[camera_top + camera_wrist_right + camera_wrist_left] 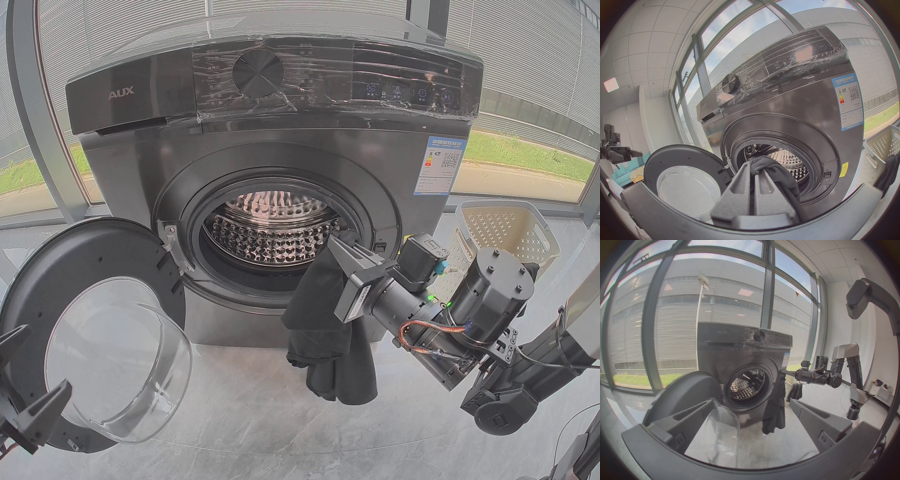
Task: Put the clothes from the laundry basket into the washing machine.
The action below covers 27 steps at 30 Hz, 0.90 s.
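Head view: garment (pixel 322 325) in outstretched right tool (pixel 340 250)

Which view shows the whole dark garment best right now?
Head view: the dark garment hangs full length from the right claw before the washing machine. The left wrist view shows it whole but distant; the right wrist view catches its pinched top.

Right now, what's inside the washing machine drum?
The drum shows bare perforated metal, no clothes visible. The dark garment in the right gripper covers the opening's lower right side, and the rim hides the drum's floor.
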Motion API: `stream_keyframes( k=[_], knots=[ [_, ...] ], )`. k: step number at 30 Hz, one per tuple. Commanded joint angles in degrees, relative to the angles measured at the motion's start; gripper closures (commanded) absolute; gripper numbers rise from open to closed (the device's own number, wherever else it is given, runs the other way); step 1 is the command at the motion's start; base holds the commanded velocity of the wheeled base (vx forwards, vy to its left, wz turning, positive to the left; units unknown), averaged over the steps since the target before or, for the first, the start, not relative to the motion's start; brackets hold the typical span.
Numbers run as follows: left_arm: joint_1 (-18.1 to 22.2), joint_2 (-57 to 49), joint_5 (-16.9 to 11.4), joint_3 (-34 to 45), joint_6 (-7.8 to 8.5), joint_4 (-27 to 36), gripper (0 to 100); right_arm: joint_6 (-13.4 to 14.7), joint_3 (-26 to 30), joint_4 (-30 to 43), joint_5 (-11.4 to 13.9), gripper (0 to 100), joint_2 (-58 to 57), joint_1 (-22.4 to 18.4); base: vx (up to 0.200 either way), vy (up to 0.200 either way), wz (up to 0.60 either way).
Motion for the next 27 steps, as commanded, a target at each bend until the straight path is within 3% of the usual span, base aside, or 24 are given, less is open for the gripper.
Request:
stream_keyframes(
  k=[1,5,6,11,27],
  knots=[
    [-15.1,35.2,-3.1,-3.9,3.95,-12.2,0,-0.1,-3.5,1.3,0.5,100,0.0,-0.6,0.0,0.0,0.0],
    [-18.4,41.7,-1.2,-4.9,3.24,-15.8,0,-0.1,-4.8,1.9,0.7,100,0.2,-0.7,0.0,0.0,0.0],
    [-19.2,46.4,-0.4,-4.9,3.16,-20.1,0,-0.1,-5.5,2.1,0.8,100,0.1,-0.7,0.0,0.0,0.0],
    [-20.3,55.8,1.3,-5.1,3.24,-29.1,0,0.1,-7.7,2.1,0.7,100,0.0,-0.8,0.0,0.0,0.0],
    [-21.5,76.9,1.2,-11.6,3.24,-36.3,0,0.2,-7.2,2.1,0.5,100,0.3,-0.6,0.0,0.0,0.0]
  ],
)
